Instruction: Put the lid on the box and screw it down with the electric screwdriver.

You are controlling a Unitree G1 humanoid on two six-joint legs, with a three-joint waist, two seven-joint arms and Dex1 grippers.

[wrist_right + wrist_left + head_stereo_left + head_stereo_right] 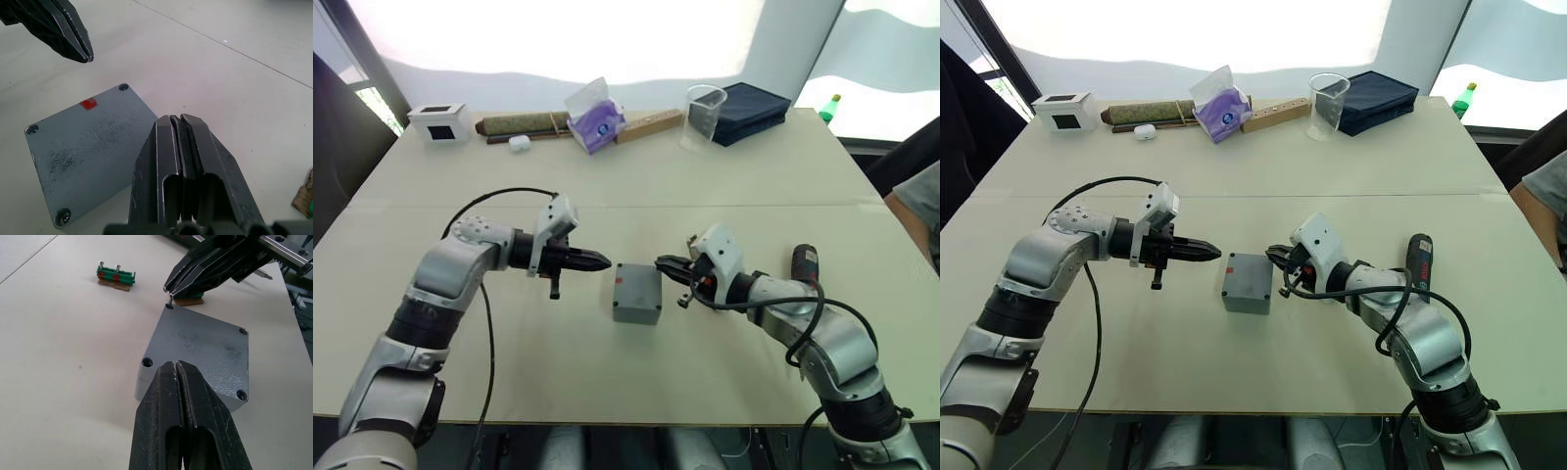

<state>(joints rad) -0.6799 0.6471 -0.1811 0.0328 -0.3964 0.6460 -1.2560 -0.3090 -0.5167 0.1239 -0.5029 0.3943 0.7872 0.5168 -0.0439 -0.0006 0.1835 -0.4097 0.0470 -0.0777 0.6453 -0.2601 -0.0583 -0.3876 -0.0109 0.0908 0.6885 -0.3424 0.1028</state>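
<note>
From your head camera you see the box (637, 293) sitting in the middle of the pale table (607, 382), with the lid (639, 280) already resting on top of it. Your left gripper (603, 261) hangs just to the left of the box, fingers pressed together and holding nothing. Your right gripper (663, 263) hangs just to the right of it, tips near the far right corner of the lid, clenched on a small screw. The electric screwdriver (805, 266) lies on the table to the right, beside your right forearm and well apart from the box. Along the far edge stand a white cube (439, 121), a tissue pack (595, 118), a clear cup (704, 116) and a dark blue case (750, 111).

From your left wrist, the two fingers (168, 406) meet tip to tip over the near left edge of the lid. The lid covers the box squarely, with a screw hole at each corner. The right gripper's closed tips hover at the opposite corner. A small green block (115, 275) holding screws lies on the table beyond.

From your right wrist, the fingers (168, 156) are closed above one corner of the lid. A small red mark (89, 103) shows on the grey surface near its edge, and the left gripper's shut tips hang past the far side.
</note>
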